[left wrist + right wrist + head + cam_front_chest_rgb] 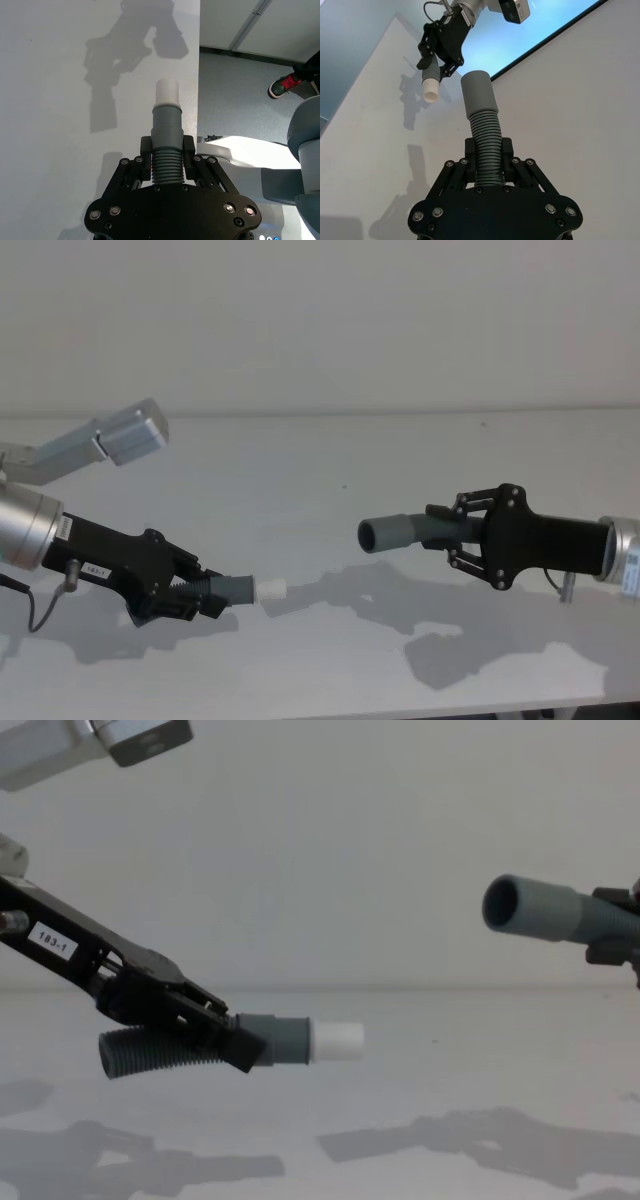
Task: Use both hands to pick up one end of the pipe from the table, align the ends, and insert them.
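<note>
Above a table (330,455), the left claw (203,596) is clamping the white-tipped hose (240,591) and the right claw (452,534) is clamping the socket hose (395,533), ends facing, apart.

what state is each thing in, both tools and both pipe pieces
left tool, shut on the plug piece, above the table
right tool, shut on the socket piece, higher up
plug piece, held in the air, white tip toward the socket piece, not inserted
socket piece, held in the air, hollow end open and empty, apart from the plug piece
</note>
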